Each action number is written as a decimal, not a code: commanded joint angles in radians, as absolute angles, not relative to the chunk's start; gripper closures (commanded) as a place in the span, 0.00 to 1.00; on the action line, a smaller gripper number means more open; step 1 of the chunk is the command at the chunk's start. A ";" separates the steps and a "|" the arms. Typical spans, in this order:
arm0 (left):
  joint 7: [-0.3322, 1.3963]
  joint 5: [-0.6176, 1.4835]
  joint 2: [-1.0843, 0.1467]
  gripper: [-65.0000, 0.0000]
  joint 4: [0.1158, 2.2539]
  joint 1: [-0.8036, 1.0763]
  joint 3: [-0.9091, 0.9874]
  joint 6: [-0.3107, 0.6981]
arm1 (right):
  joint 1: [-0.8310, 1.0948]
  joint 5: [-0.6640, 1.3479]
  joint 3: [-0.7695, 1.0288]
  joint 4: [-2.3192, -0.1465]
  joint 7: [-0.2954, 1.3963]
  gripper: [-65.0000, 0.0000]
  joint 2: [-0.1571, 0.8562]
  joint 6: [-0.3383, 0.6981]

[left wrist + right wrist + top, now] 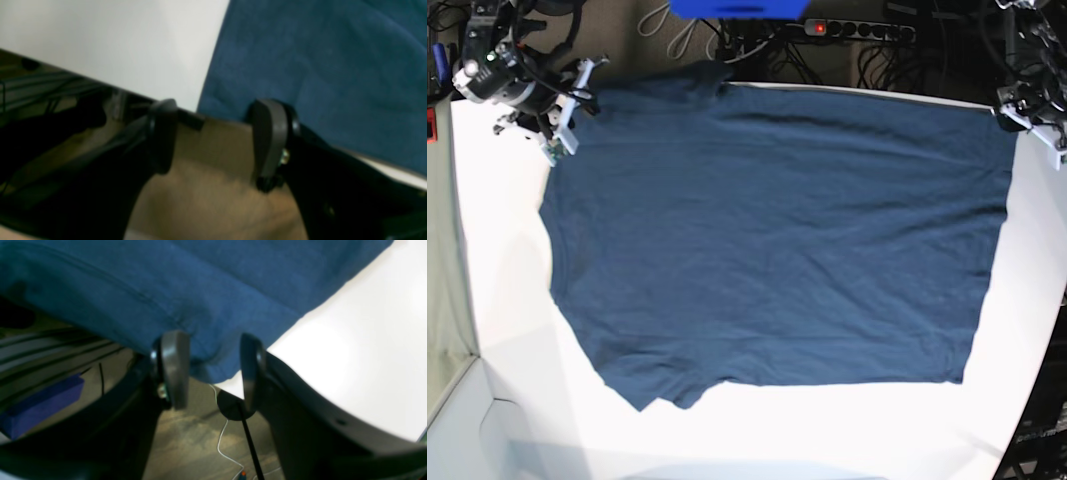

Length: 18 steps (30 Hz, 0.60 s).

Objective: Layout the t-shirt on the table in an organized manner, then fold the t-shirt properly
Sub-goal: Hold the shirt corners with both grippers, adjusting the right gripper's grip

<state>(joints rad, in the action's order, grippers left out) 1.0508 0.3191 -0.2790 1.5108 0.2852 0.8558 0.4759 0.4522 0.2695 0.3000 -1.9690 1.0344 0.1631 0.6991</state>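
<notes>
The navy t-shirt (777,230) lies spread flat over the white table (507,330), its far edge along the table's back edge. My right gripper (577,95) is at the shirt's back-left corner. In the right wrist view this gripper (212,340) is open, and a hanging fold of the t-shirt (217,280) sits between its fingertips at the table (367,356) edge. My left gripper (1027,115) is at the back-right corner. The left wrist view shows it (215,106) open at the table (116,43) edge, with the t-shirt (317,66) corner just beyond the gap.
Behind the table loose cables lie beside a blue object (737,8). Below the edge are a blue block (40,403), a white cable (222,440) and brown floor (213,200).
</notes>
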 commanded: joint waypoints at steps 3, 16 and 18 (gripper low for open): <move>1.032 0.325 -0.298 0.46 1.518 0.285 0.858 0.478 | 0.452 0.280 0.303 -1.982 1.021 0.60 0.173 0.698; 1.023 0.325 -0.298 0.47 1.420 0.275 0.857 0.484 | 0.452 0.278 0.303 -1.982 1.021 0.60 0.176 0.698; 1.023 0.325 -0.298 0.51 1.420 0.275 0.857 0.486 | 0.452 0.278 0.303 -1.982 1.021 0.60 0.176 0.698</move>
<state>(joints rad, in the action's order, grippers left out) 1.0000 0.3313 -0.2882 1.4208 0.2707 0.8562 0.4770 0.4522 0.2695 0.2981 -1.9690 1.0344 0.1661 0.6991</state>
